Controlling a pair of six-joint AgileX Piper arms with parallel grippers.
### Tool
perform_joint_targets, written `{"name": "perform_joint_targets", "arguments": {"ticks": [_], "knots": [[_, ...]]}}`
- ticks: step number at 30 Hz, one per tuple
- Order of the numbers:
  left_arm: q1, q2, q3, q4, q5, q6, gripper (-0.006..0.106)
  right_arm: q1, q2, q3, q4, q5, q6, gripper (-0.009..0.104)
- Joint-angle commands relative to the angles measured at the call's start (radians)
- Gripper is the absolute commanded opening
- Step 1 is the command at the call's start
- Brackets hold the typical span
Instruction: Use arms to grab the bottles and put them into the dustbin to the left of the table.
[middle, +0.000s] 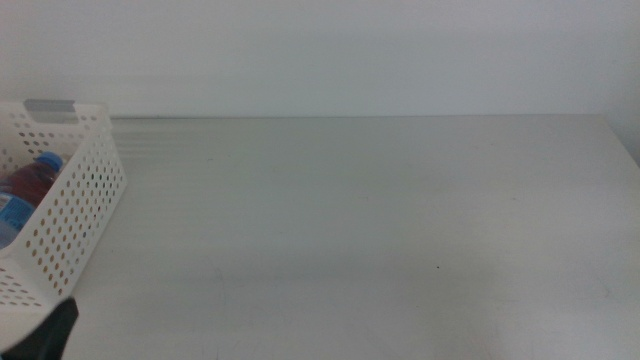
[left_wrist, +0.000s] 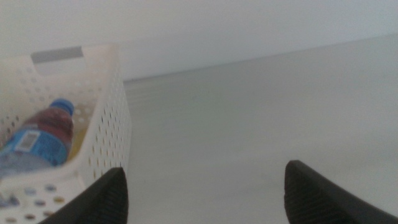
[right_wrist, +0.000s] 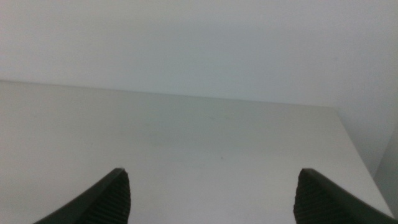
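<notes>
**Both grippers empty, bottles lying in the bin**

Starting at the left: the dustbin (middle: 75, 205) sits at the table's left edge, its grey rim patch towards the back wall. Inside lies the water bottle (left_wrist: 38, 140), on its side, blue cap (left_wrist: 61, 106) tilted up towards the rim, with something dark red touching it near the neck, probably the soda can (middle: 30, 182), though I cannot make out its shape. A sliver of yellow (left_wrist: 79, 138) shows just beside the blue label, likely the yellow-drink bottle.

Just outside the bin's near corner hangs the left gripper (left_wrist: 205, 196), jaws spread wide with nothing between them; only its dark tip (middle: 48, 335) shows in the middle view. Further right the table (middle: 380, 220) runs bare to its far edge. The right gripper (right_wrist: 211, 199) moves over that side, likewise released and holding nothing.

To my eye the sorting looks finished, so the step in hand is pulling clear. Doing it well means lifting the left gripper away from the bin wall before swinging, so a jaw does not catch the perforated side and drag it.

Labels: the blue one carries a pale patch, but no lettering is legible
</notes>
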Motion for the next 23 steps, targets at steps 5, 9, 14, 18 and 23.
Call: {"name": "perform_joint_targets", "arguments": {"ticks": [5, 9, 14, 18, 23], "knots": [[0.001, -0.118, 0.086, -0.003, -0.075, -0.012, 0.078, -0.008, -0.145, 0.105, 0.000, -0.076, -0.013, 0.070], [0.037, -0.187, 0.144, -0.004, -0.075, -0.012, 0.078, -0.008, -0.218, 0.175, 0.000, -0.076, -0.013, 0.070], [0.145, -0.216, 0.173, -0.006, -0.062, -0.012, 0.078, -0.014, -0.281, 0.190, 0.000, -0.025, -0.013, 0.070], [0.175, -0.216, 0.174, -0.022, -0.094, -0.012, 0.078, -0.014, -0.279, 0.190, -0.005, -0.030, -0.013, 0.070], [0.175, -0.216, 0.174, -0.022, -0.088, -0.012, 0.078, -0.014, -0.279, 0.190, 0.000, -0.029, -0.013, 0.070]]}}
